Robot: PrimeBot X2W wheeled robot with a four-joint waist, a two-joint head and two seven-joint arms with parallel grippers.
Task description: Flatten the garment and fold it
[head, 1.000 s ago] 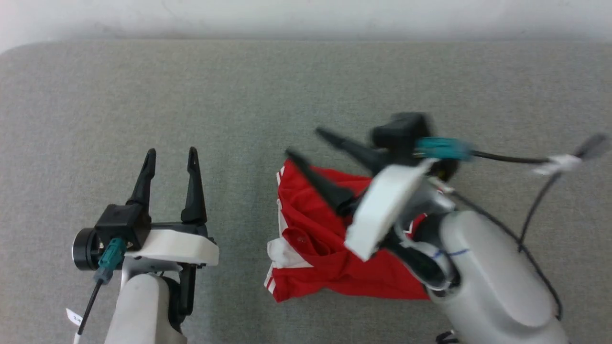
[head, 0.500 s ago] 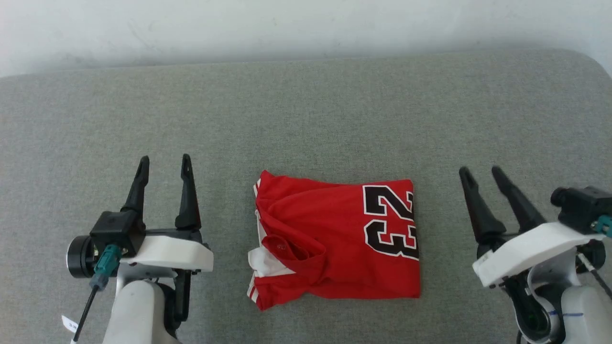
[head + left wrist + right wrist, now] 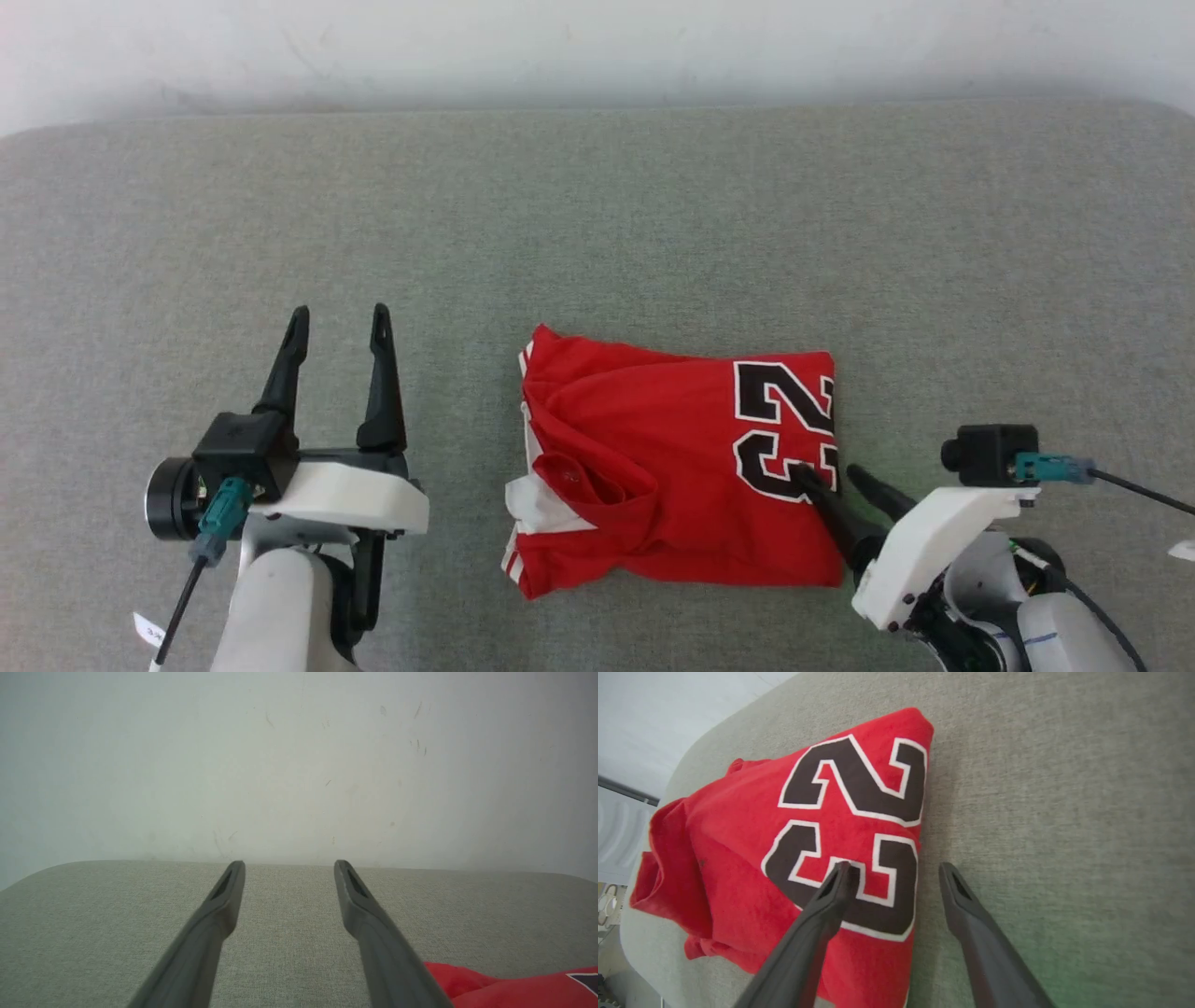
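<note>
One grey padded surface [image 3: 597, 205] bears our one folded red garment [image 3: 653, 467], and of our two grippers, both spread, the left gripper [image 3: 339, 312] hovers well left of the garment while the right gripper [image 3: 828, 471] straddles the garment's right edge.

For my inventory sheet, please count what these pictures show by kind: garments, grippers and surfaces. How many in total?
Garments: 1, the red jersey
Grippers: 2, the left gripper and the right gripper
Surfaces: 1, the grey surface
Total: 4

red garment [image 3: 653, 448], black white-outlined 23 [image 3: 782, 429], seemingly striped trim [image 3: 513, 563]; grey surface [image 3: 597, 233].
</note>
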